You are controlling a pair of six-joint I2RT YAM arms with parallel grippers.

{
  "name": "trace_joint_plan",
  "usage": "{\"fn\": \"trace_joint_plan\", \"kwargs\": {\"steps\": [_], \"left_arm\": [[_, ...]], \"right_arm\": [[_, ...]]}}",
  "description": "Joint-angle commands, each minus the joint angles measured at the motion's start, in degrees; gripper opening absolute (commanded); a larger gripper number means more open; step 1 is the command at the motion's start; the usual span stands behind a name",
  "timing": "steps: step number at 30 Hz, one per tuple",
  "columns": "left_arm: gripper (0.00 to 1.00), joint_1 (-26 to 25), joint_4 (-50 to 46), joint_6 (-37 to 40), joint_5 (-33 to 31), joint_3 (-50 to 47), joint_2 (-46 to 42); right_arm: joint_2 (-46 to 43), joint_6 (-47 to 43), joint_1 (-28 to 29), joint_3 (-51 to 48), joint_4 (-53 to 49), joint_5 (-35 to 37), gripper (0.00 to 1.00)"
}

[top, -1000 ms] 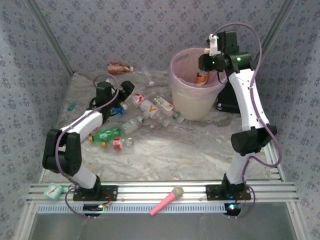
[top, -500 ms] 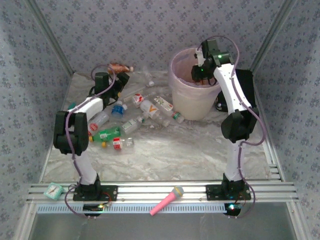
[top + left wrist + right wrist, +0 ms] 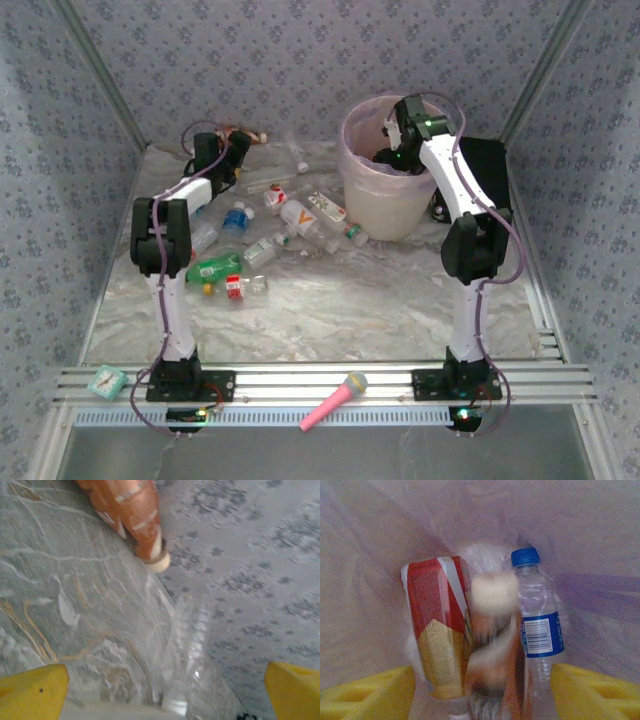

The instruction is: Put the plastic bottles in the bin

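About twelve loose bottles [image 3: 300, 215], three more inside one bin [image 3: 390, 212], one microphone [image 3: 340, 398], one clock [image 3: 107, 381]

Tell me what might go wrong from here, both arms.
1. The clear bottle lies against the wall; the open left gripper may scrape it or squeeze the bottle away.
2. The orange bottle beside it could get knocked and roll.
3. The right gripper, open down inside the pink liner, may snag it on leaving.
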Motion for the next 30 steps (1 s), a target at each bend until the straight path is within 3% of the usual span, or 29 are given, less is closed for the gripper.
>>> {"fn": "trace_joint_plan", "kwargs": {"steps": [1, 6, 12, 18, 25, 30], "left_arm": [[1.0, 0.9, -0.8, -1.6, -5.3, 4.4, 3.7], [0.98, 2.3, 0.5, -3.2, -7.1, 8.7, 7.4], [0.97, 3.6, -6.5, -3.2, -9.4, 19.3, 13.4], [0.94, 4.4, -12.9, -2.7, -10.3, 34.6, 22.0], [0.91, 4.4, -22.0, -4.0, -8.8, 59.4, 37.1], [0.84, 4.4, -22.5, -6.5, -9.1, 64.2, 42.0]], "right_arm": [[-4.2, -0.7, -0.2, -1.9, 1.3, -0.7, 0.76], [-6.3, -0.9, -0.2, -4.0, 2.3, -0.5, 0.77], [-8.1, -0.9, -0.4, -6.9, 4.4, -0.6, 0.77], [-8.9, -0.9, -0.7, -8.5, 5.2, -0.1, 0.77], [-11.2, -0.7, -0.5, -10.4, 6.7, 0.4, 0.77], [-13.9, -0.4, -0.2, -12.4, 8.3, 0.9, 0.77]]}}
